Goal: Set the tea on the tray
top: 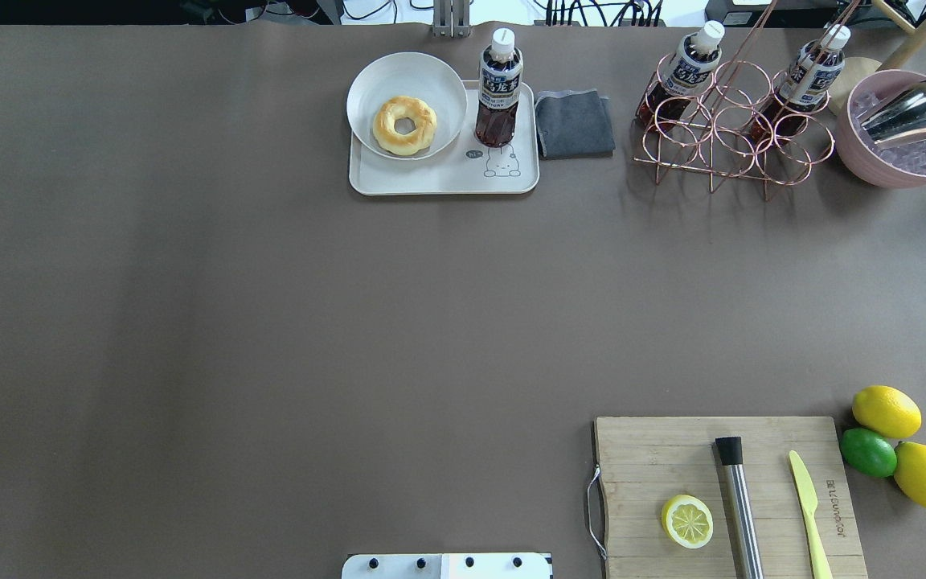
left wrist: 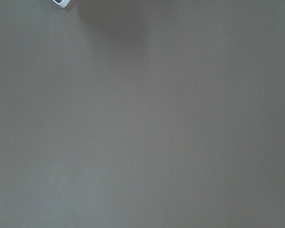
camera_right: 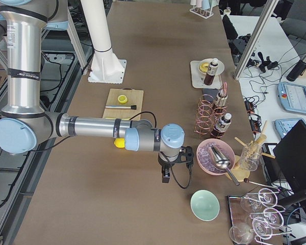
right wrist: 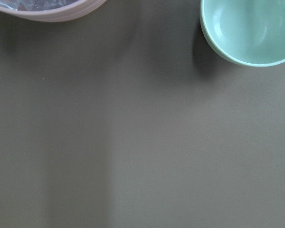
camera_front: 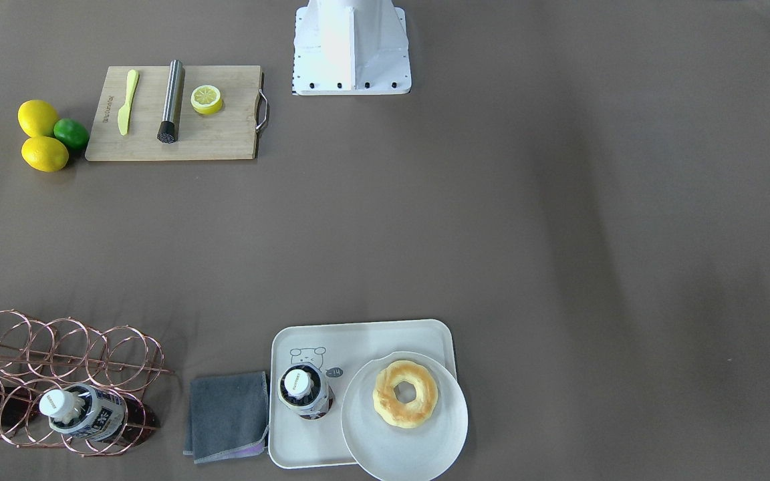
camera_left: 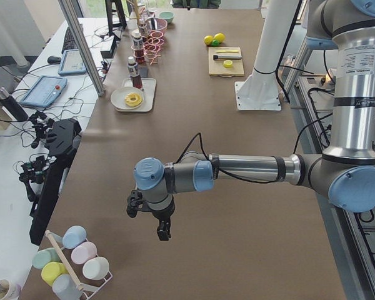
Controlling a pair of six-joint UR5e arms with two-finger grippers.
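Placement looks done — tea bottle (top: 499,96) upright on tray (top: 439,178), just beside plate (top: 366,88). Left gripper (camera_left: 162,232), right gripper (camera_right: 166,177) hang at table ends, well apart from it; jaw state — cannot tell. Route any arm move wide of bottle.

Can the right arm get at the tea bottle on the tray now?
Probably yes: the tea stands upright on the tray with nothing over its cap, and the flat grey cloth and the wire rack with bottles lie on the right arm's side. The right gripper hangs far off.
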